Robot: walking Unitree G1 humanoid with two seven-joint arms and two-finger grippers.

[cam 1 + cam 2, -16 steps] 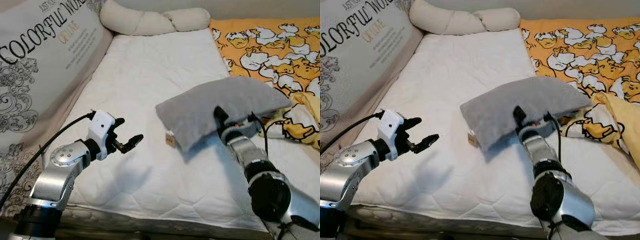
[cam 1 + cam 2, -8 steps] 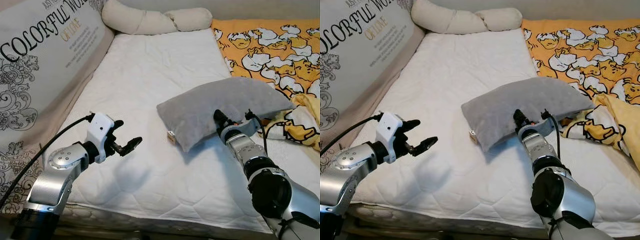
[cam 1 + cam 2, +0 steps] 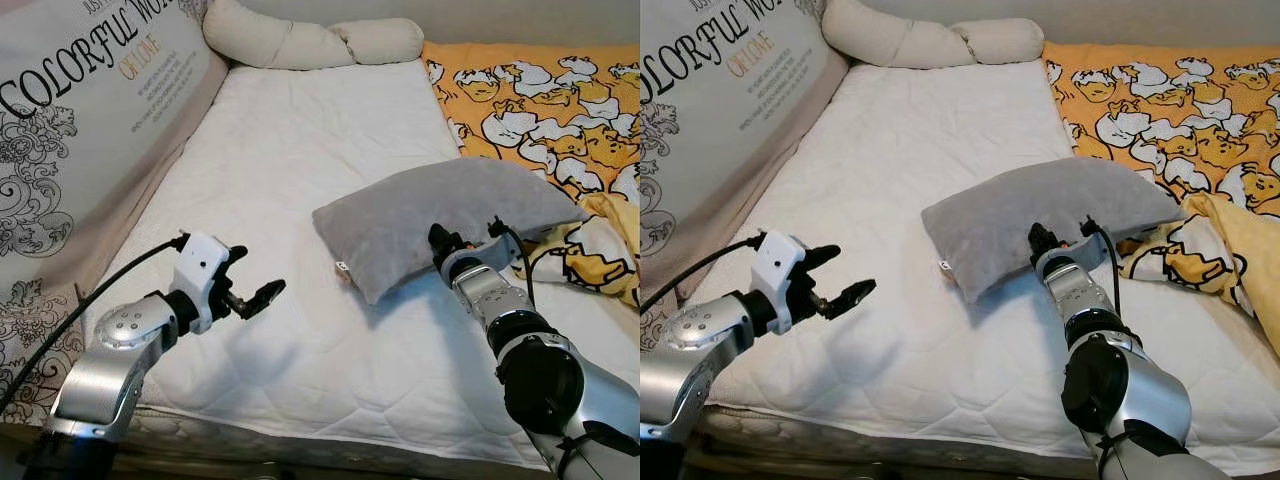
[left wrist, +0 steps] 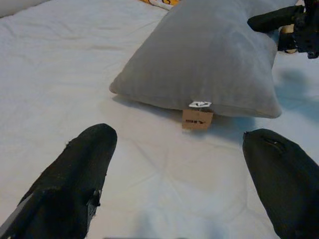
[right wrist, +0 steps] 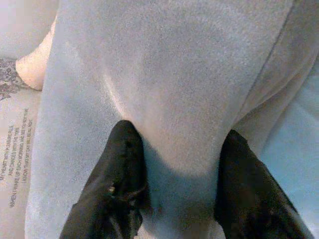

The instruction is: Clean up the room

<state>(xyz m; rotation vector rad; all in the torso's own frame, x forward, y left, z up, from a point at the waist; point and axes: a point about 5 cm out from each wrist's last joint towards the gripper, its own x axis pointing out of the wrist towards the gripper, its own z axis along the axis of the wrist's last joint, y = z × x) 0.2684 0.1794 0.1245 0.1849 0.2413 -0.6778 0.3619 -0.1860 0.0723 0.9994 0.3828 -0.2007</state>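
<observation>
The right gripper (image 5: pixel 172 186) pinches the near edge of the grey pillow (image 3: pixel 440 215), fabric bunched between its fingers. A second ago the pillow lay on the white mattress (image 3: pixel 300 180), beside the duck-print blanket (image 3: pixel 540 100); now it still rests there, the grip in place. The left gripper (image 3: pixel 250 290) hovers spread, well left of the pillow.

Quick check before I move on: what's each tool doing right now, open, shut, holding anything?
Left tool: open, holding nothing, hovering over the white mattress.
Right tool: shut on the near edge of the grey pillow.
</observation>
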